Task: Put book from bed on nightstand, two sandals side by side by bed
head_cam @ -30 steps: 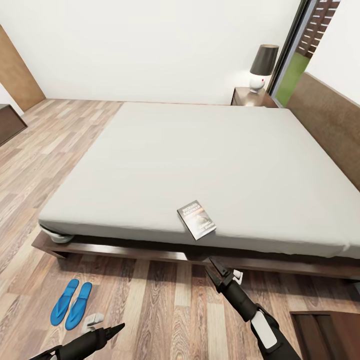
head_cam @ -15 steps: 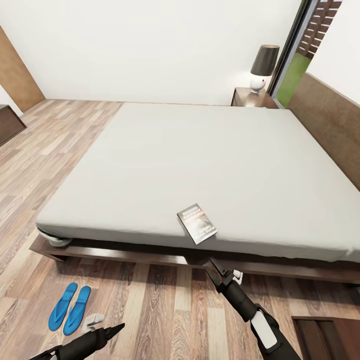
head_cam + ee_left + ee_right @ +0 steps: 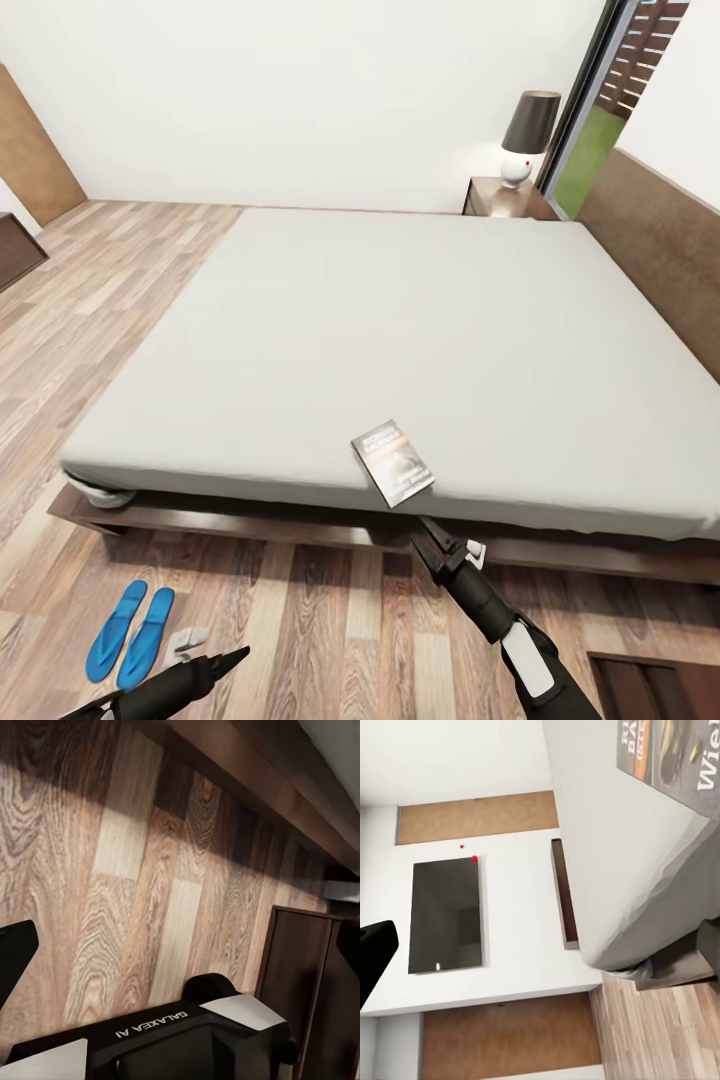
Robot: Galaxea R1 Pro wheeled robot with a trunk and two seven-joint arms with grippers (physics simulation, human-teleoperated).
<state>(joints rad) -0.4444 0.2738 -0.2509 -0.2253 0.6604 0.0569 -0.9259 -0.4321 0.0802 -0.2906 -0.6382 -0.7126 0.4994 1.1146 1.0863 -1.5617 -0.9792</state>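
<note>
The book lies flat near the front edge of the bed, its dark cover up. In the right wrist view its orange-and-white band shows on the pale mattress. My right gripper hangs open over the floor just below the bed's edge, a short way under the book and not touching it. The two blue sandals lie side by side on the floor by the bed's near left corner. My left gripper is open and empty, low over the planks to the right of the sandals.
A nightstand with a dark-shaded lamp stands at the bed's far side by the window. A second dark wooden cabinet sits at the lower right, also seen as. A black wall screen hangs on the white wall.
The whole picture has shifted: the camera moved, so the bed's front edge, the book and the sandals sit lower and more to the left. Both arms keep the same pose.
</note>
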